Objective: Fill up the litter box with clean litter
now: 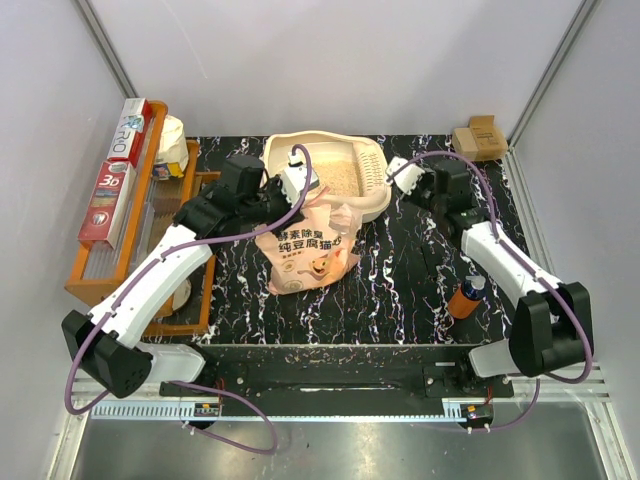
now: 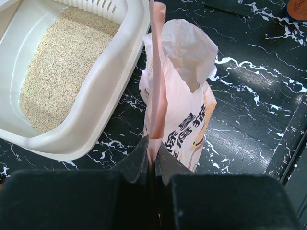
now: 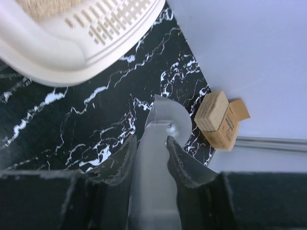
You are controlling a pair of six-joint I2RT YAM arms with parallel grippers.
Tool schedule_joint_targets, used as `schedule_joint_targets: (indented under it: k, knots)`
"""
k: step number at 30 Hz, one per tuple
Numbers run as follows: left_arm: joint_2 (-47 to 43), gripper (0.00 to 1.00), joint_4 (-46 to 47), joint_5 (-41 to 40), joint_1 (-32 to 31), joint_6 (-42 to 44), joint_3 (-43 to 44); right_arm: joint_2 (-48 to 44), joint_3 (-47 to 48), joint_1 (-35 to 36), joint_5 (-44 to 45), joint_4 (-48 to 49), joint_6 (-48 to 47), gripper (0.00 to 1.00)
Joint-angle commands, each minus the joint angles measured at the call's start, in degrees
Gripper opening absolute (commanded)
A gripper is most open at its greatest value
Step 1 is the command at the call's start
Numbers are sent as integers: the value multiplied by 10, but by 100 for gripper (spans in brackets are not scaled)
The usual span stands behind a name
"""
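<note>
The cream litter box [image 1: 285, 146] stands at the back centre, its slotted grille [image 3: 110, 24] at the right end. Pale tan clean litter [image 2: 57, 72] covers part of its floor. A pink-and-white printed bag [image 1: 305, 250] stands upright and open-topped just in front of the box. My left gripper [image 2: 153, 146] is shut on a pink strip of the bag's top edge [image 2: 157, 72], beside the box's rim [image 2: 110, 86]. To the right of the box, over the table, my right gripper [image 3: 151, 139] is shut on a translucent grey plastic tool [image 3: 165, 120] with a rounded end.
An orange wooden tray [image 1: 90, 285] with wrap boxes [image 1: 120, 170] and a white jar [image 1: 172, 145] lines the left side. A small cardboard box [image 3: 220, 117] sits at the back right corner. An orange bottle with a blue cap [image 1: 466, 297] stands beside the right arm.
</note>
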Motion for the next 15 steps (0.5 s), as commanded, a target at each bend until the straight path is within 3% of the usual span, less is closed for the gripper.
schedule_joint_targets:
  k: [1, 7, 15]
  knots:
    - [-38, 1, 104, 32, 2, -16, 7, 6, -43, 2, 20, 142, -114, 4]
    - [-39, 1, 105, 31, 1, -18, 7, 24, -106, 3, -11, 163, -162, 18]
    - [-34, 1, 108, 36, 2, -23, 8, 11, -102, 4, -59, 3, -101, 33]
